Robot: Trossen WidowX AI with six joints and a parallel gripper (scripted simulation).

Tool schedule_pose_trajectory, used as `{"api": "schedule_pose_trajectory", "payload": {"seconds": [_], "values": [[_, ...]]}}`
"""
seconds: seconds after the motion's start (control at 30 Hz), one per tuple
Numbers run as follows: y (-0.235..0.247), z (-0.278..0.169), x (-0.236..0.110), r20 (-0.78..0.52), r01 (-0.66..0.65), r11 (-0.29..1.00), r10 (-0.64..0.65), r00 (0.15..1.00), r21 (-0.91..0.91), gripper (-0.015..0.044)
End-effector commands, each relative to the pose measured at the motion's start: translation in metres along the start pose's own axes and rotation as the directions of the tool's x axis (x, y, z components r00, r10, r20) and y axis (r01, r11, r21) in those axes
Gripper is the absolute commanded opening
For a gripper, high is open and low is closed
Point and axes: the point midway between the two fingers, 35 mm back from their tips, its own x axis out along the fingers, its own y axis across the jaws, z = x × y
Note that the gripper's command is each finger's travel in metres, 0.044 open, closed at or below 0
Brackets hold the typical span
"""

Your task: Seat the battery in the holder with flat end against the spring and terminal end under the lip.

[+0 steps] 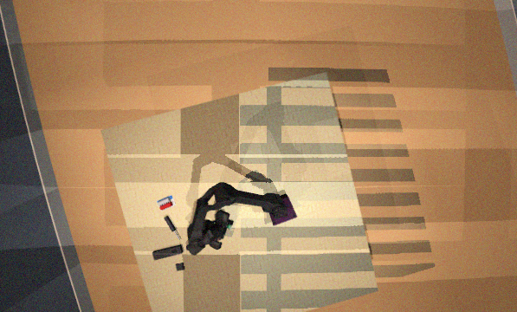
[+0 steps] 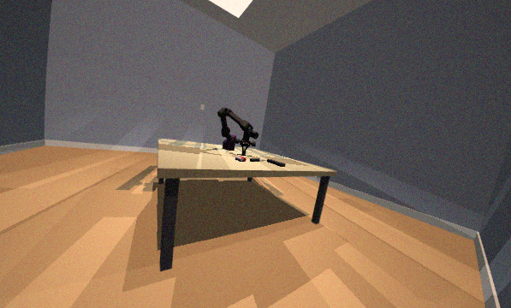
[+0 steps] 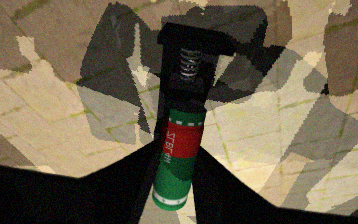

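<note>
The green battery (image 3: 180, 172) with a red band is between the fingers of my gripper (image 3: 177, 148) (image 2: 243, 154), which is shut on it. In the wrist view its far end overlaps the near part of the black holder (image 3: 215, 42). The holder's coil spring (image 3: 189, 65) shows beyond that end, with a gap between them. The battery's near end, with a white band, points toward the camera's lower edge. The holder's near end and lip are hidden behind the battery and fingers. I cannot tell whether battery and holder touch. The holder cannot be made out in either the top or the exterior view.
A small blue, white and red object (image 1: 164, 202) (image 2: 240, 158), a screwdriver (image 1: 170, 223), a long black bar (image 1: 168, 252) (image 2: 276, 162) and a small black block (image 1: 180, 266) lie beside the arm. The arm stands on a purple base (image 1: 289, 212). Shadows cross the table (image 2: 187, 162).
</note>
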Motion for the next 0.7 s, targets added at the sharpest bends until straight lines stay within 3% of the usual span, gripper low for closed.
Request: {"api": "schedule_pose_trajectory", "payload": {"seconds": [0.0,0.67], "values": [[0.0014,0.0026,0.0019,-0.041,-0.002,1.0,0.002,0.999,-0.003,0.0079],[0.0008,0.0105,0.0082,-0.169,0.003,1.0,-0.004,0.986,-0.003,0.0079]]}}
